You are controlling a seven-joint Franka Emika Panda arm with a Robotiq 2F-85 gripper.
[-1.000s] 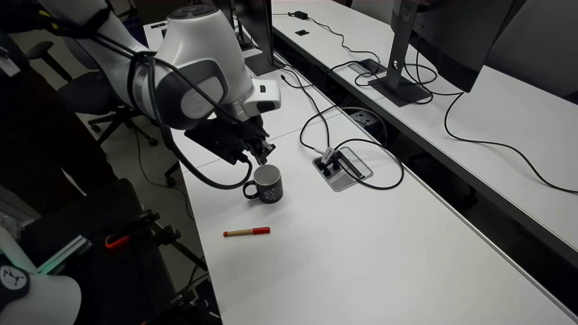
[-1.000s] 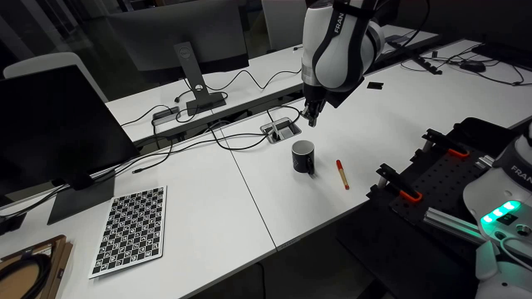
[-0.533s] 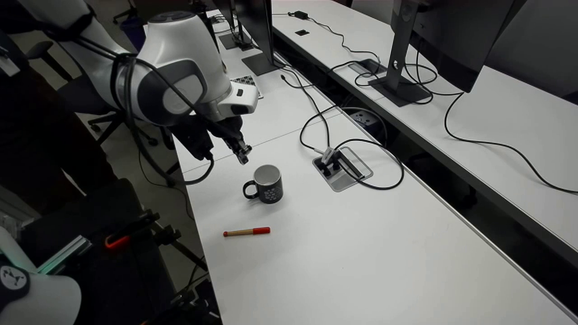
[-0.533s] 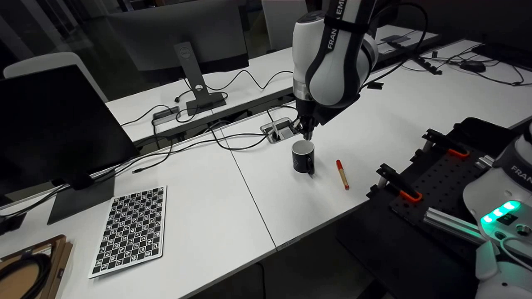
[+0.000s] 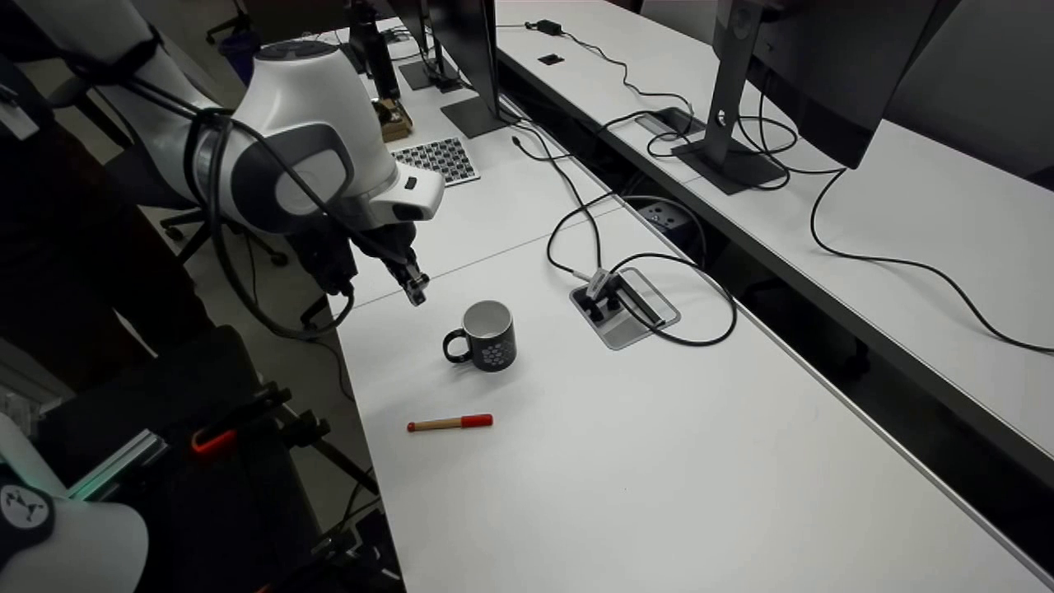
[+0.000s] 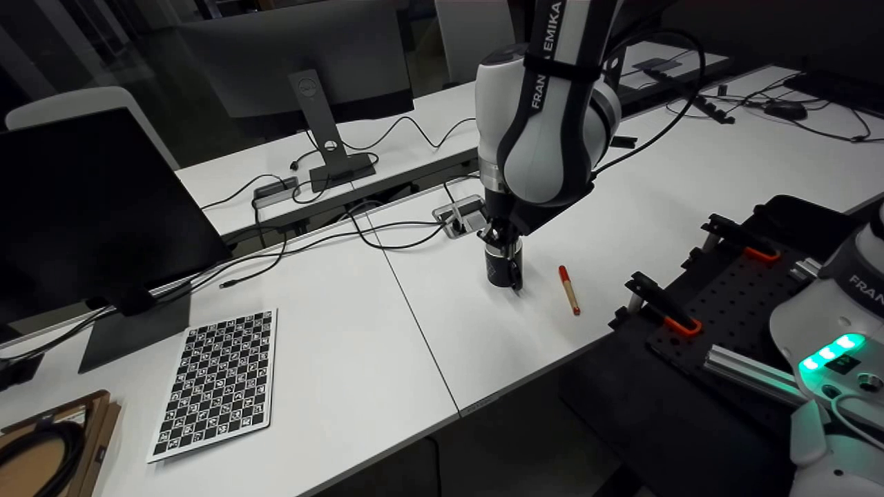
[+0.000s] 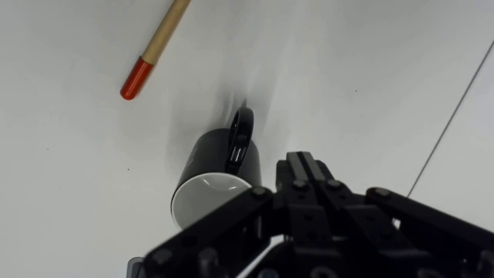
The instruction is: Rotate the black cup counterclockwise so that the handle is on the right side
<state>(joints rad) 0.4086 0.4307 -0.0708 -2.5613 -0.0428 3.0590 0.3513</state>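
Note:
The black cup stands upright on the white table, its pale inside facing up. Its handle points toward the near table edge, to the left in that exterior view. In the wrist view the handle shows on top of the cup's dark side, pointing up the picture. My gripper is shut with nothing between its fingers, a short way from the cup. The wrist view has the gripper tips just right of the cup, a strip of table between them. In an exterior view the gripper covers the cup's rim.
A pen with red ends lies near the cup, toward the table edge. A socket box with looping black cables sits on the far side. A checkered board lies farther along the table, near a monitor.
The arm has swung past the cup and come down lower, leftward in one exterior view. My gripper stays shut. Cup and pen have not moved.

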